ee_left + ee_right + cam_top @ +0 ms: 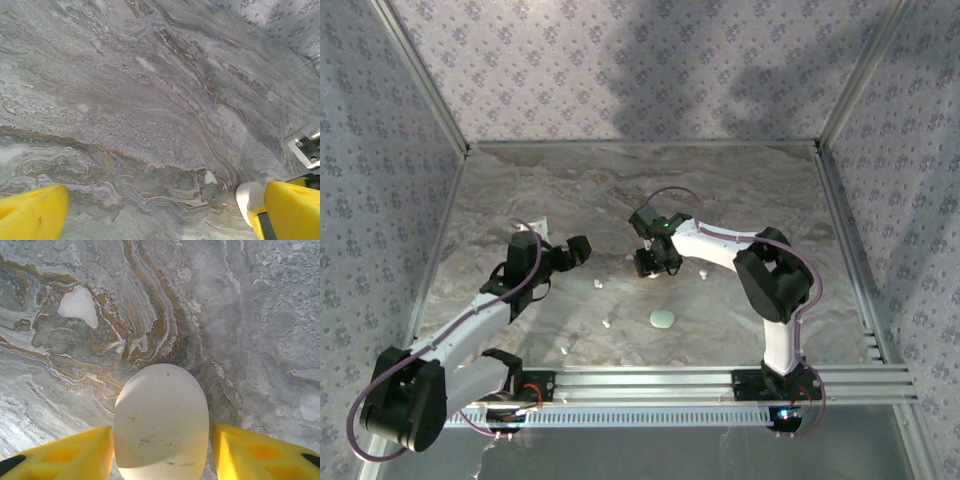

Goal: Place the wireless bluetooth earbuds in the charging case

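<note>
At left, left claw (162,189) gapes wide over marble table (770,200). Centre: tiny white earbuds (599,285) lie scattered on table, clear of both cases. Right claw (161,428) straddles white case (160,405), whether gripped, cannot tell. Mint case (662,319) nearby.

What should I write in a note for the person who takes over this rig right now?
Left gripper: jaws wide open, holding nothing.
Right gripper: jaws on either side of the white case; I cannot tell whether they grip it.
The mint case lies on the table, and the earbuds lie loose around it.
Done: no earbud is seen in a case.
Left: put every earbud in.
</note>
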You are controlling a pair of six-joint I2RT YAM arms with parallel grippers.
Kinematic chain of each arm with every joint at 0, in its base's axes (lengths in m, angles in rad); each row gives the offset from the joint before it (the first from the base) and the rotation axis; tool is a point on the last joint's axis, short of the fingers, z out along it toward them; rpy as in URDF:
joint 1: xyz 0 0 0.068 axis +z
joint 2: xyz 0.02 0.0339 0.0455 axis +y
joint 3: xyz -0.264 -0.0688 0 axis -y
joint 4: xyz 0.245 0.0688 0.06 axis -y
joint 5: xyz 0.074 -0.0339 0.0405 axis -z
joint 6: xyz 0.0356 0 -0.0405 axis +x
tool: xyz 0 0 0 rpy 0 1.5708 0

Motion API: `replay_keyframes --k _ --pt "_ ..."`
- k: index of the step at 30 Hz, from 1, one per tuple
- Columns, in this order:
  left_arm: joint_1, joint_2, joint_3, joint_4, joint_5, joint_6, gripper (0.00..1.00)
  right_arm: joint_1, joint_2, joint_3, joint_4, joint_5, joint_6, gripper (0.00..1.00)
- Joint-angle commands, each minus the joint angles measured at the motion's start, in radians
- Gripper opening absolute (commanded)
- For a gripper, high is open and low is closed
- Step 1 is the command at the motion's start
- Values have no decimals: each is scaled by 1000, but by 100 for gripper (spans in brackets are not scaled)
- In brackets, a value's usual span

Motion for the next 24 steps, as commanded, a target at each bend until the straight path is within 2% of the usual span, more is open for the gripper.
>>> replay_keyframes --k 1,11,16,20,24 --pt "-6 1 29 23 15 11 100 -7 17 32 -11 -9 7 57" --pt "-8 10 29 28 21 11 100 -11 25 40 -10 -18 6 46" --pt "-9 31 32 52 61 5 100 -11 12 38 -11 -18 7 42" --pt "-10 72 28 125 148 -27 100 -24 -38 5 40 -45 10 43" --pt "-8 145 13 285 302 -97 99 -62 -120 -72 107 -126 40 43"
